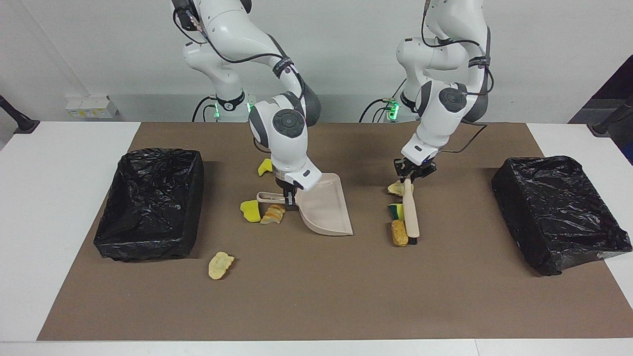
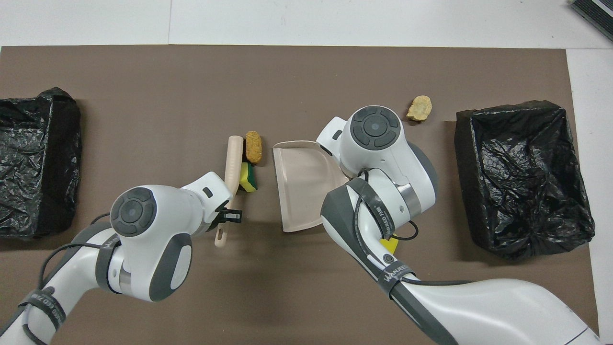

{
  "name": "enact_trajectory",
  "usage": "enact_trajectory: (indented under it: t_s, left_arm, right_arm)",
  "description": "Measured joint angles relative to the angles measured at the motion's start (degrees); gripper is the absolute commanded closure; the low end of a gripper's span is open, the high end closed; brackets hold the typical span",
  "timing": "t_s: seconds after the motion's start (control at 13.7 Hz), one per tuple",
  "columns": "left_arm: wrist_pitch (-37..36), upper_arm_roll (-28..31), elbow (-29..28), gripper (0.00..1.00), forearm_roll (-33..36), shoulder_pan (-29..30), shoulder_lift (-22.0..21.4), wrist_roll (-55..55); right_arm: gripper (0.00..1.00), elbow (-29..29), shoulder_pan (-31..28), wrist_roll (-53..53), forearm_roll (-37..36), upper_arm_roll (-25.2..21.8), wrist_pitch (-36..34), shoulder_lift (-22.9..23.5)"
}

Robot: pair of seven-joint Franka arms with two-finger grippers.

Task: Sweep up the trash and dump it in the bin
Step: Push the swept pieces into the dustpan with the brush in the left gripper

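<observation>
Glossy crinkled plastic bin liner (image 1: 151, 198), matt mat (image 1: 316, 296)

The right arm (image 2: 383, 225) bears a dark band lettered "WANEED", and the left arm bears a lettered band too

I count a golden bread scrap (image 1: 399, 233) touching a green-faced sponge (image 1: 395, 211), a tan piece (image 1: 397, 188) nearer the robots, three scraps (image 1: 250, 210) clustered toward the right arm's end, and one tan piece (image 1: 220, 265) lying alone, farthest out.
</observation>
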Motion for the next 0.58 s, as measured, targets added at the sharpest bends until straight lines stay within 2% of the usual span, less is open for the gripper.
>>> enact_trajectory:
  t_s: [0.36,0.58]
  left_arm:
    - [0.55,-0.56,0.61,1.00,-20.09,-7.49,0.03,1.36]
    - [0.97,-1.19,1.43,1.00,-24.46,-9.62,-0.53,1.66]
  right_arm:
    - [1.00,-0.24,-0.10,0.00,0.03,-0.07,0.12,-0.01]
    - [1.00,-0.24,-0.09,0.00,0.04,-0.03,0.21,-0.06]
